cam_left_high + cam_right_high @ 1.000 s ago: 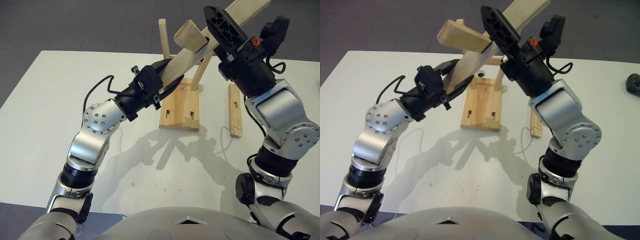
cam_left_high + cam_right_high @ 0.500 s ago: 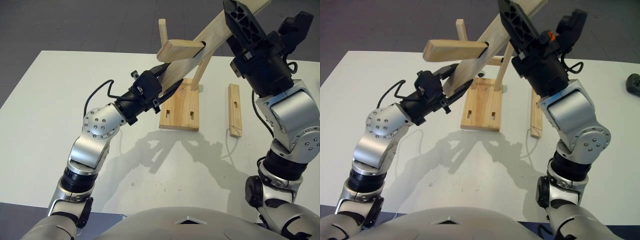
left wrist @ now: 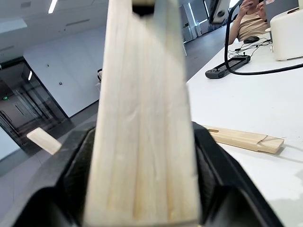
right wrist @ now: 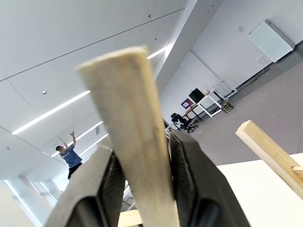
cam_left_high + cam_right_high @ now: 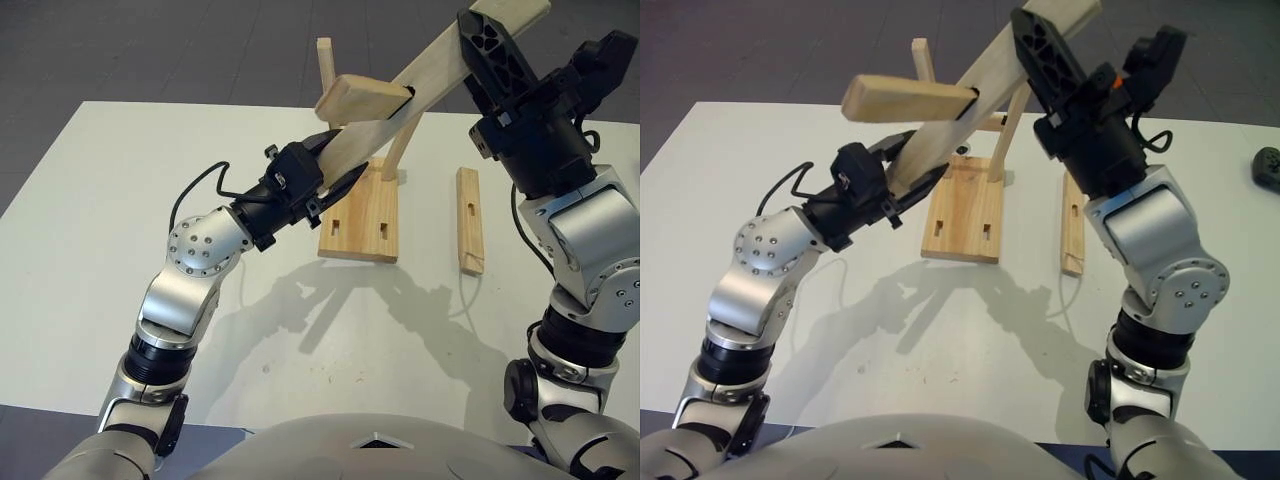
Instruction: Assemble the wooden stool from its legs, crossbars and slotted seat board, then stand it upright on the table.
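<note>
A white surface (image 5: pixel 120 200) carries the work, with dark grey floor (image 5: pixel 150 45) beyond its far edge. The wrist views show an open hall with light strips on the ceiling (image 4: pixel 57 42). A small dark device (image 5: pixel 1268 165) lies at the surface's right edge.

The left hand (image 5: pixel 340 160) is pinched on the low end of a long plank (image 5: pixel 430 75); its fingers (image 3: pixel 83 161) are at both narrow edges. The right hand (image 5: pixel 487 45) clamps the plank near its high end, pads (image 4: pixel 189 161) tight against the wood. The plank slopes up in the air from left to right. A short crossbar (image 5: pixel 360 100) sticks out of its slot, pointing left.

Below, the seat board (image 5: pixel 360 225) lies flat near the middle of the surface, with two legs (image 5: pixel 325 70) rising at its far end. A slotted loose piece (image 5: pixel 468 225) lies just to its right.

The plank and left hand hide part of the left leg. The right hand's far finger is behind the plank, and the plank's tip is cut off at the top.
</note>
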Robot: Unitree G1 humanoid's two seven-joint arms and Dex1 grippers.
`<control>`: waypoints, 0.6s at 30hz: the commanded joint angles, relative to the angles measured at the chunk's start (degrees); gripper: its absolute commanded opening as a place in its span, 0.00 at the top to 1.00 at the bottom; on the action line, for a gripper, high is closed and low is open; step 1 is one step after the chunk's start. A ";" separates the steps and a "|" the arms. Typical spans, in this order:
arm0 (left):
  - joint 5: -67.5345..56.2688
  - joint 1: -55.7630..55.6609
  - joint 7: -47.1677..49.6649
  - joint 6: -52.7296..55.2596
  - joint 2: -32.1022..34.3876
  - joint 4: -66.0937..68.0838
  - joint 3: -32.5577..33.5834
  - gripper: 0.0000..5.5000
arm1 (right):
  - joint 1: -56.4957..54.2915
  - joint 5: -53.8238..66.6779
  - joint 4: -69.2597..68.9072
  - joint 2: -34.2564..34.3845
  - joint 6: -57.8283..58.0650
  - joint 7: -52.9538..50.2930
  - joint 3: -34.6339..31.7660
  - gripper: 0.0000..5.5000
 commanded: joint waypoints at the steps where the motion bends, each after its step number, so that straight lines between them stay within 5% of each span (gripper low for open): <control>1: -4.91 0.84 -0.72 5.33 0.29 0.30 4.42 0.43 | 0.39 -9.76 1.37 -0.97 -2.26 -2.73 0.18 0.81; 8: -17.03 4.10 -5.06 16.75 6.06 -3.72 12.78 0.23 | 3.96 -21.73 1.30 -1.72 -2.06 -4.48 0.55 0.81; 15: -9.29 0.31 17.44 13.74 -2.76 2.41 23.32 0.02 | 13.63 -38.65 -4.79 -3.74 -1.46 -2.26 4.36 0.81; 18: -7.23 0.91 21.80 13.11 -5.20 2.98 23.41 0.02 | 16.70 -42.15 -6.27 -2.31 -1.43 -2.01 5.28 0.81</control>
